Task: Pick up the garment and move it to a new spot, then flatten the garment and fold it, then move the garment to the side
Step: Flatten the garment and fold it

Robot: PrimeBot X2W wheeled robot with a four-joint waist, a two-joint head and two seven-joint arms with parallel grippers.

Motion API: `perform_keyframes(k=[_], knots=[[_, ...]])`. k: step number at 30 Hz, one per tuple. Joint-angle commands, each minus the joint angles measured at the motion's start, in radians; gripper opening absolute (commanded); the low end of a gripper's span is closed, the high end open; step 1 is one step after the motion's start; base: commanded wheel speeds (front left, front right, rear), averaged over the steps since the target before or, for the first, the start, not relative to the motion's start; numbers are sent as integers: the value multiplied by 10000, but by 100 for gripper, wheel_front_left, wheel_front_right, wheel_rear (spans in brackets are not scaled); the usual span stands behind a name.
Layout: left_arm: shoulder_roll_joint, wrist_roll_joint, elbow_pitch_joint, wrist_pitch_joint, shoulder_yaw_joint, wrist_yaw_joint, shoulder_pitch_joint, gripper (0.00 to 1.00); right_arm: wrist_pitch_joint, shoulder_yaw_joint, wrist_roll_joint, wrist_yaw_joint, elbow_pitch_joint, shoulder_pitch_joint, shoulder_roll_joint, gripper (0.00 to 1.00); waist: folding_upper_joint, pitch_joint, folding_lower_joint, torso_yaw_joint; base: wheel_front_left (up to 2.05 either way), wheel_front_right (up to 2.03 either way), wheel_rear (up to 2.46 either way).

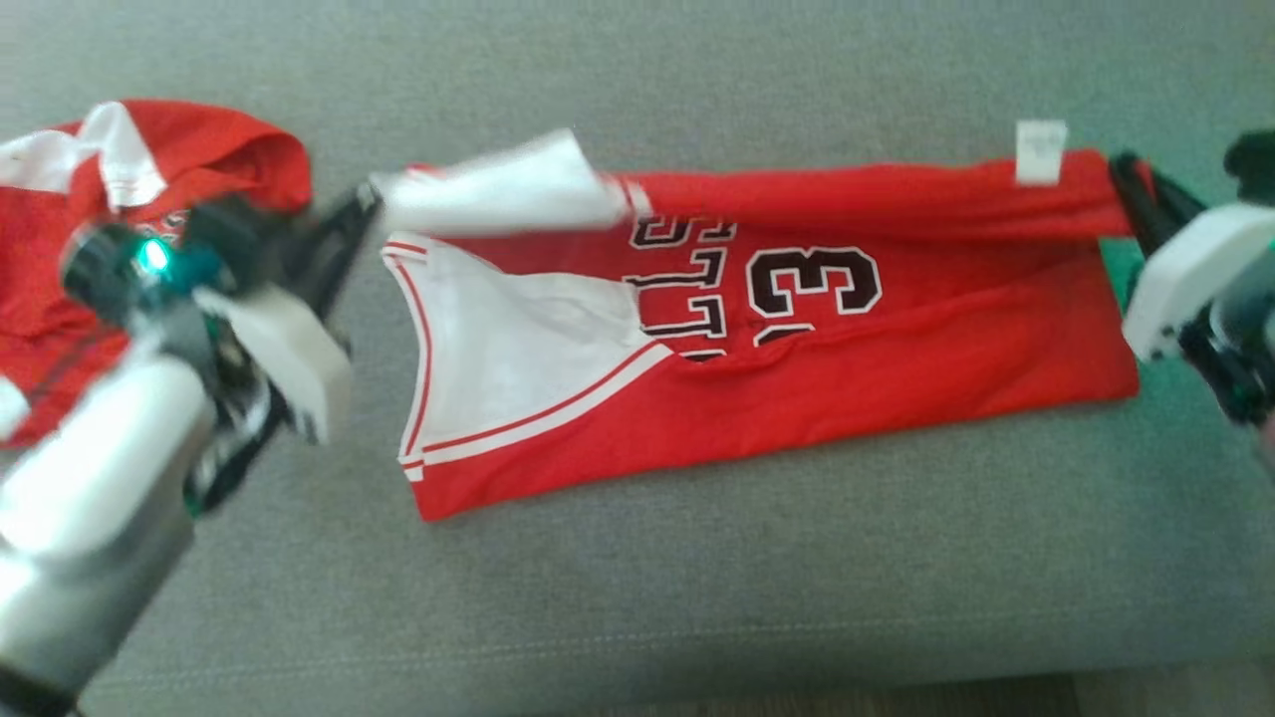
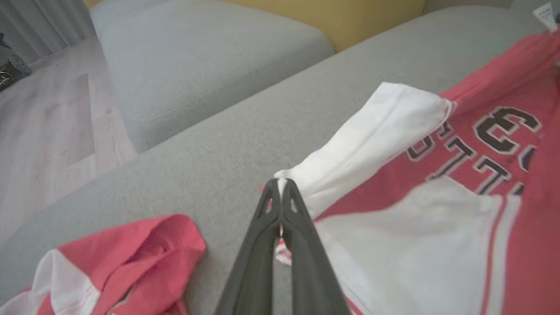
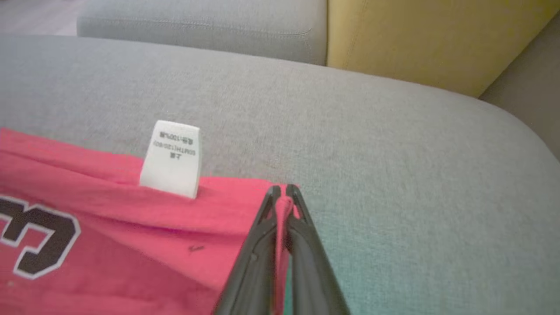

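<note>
One red-and-white basketball jersey [image 1: 797, 388], lying on grey fabric cushion [image 1: 697, 597], far corners pinched in our left gripper [image 2: 282, 183] and right gripper [image 3: 283, 192]: we judge it flattened, fold beginning, final move aside outstanding.

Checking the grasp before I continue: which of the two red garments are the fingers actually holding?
The spread-out jersey with black lettering: left fingers pinch its white strap, right fingers its red corner. The crumpled garment lies apart.
</note>
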Motion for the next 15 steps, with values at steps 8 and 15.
perform_keyframes(k=[8,15], knots=[[1603,-287,-2701,1183,-12,684,1288,0,1044,353,1024,65,-1029,1030,-1151,0,-1,-487,1,375,0,0,0],[2038,-430,-4004,1926,-329,1121,2049,0,2152,519,1619,65,-1838,1693,-1743,0,-1,-679,1,430,0,0,0]])
